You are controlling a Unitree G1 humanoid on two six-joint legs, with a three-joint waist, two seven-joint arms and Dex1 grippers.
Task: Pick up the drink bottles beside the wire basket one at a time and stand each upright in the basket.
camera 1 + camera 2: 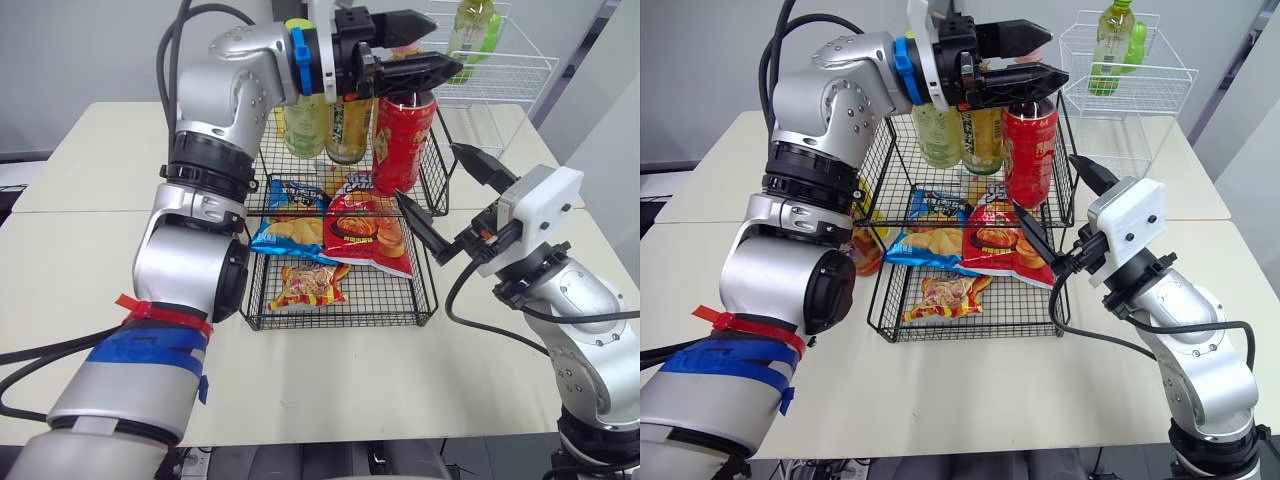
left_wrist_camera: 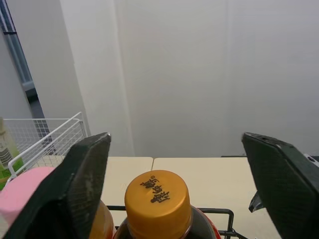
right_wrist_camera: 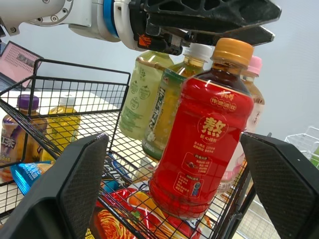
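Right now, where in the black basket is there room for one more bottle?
The far end is crowded: the red bottle and green bottles stand packed at the left gripper. Snack bags cover the middle. Bare mesh shows at the near right corner of the wire basket, beside the small bag.

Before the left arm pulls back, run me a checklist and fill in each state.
1. Left gripper open, clear of the orange cap: ok, fingers apart on either side.
2. Red bottle upright in the wire basket: ok.
3. Red bottle's footing firm: cannot tell; its base is on the mesh above the snack bags.
4. Right gripper open and empty: ok.
5. All bottles in: not ok; purple-capped bottle and yellow bottle stand outside the basket's wall.
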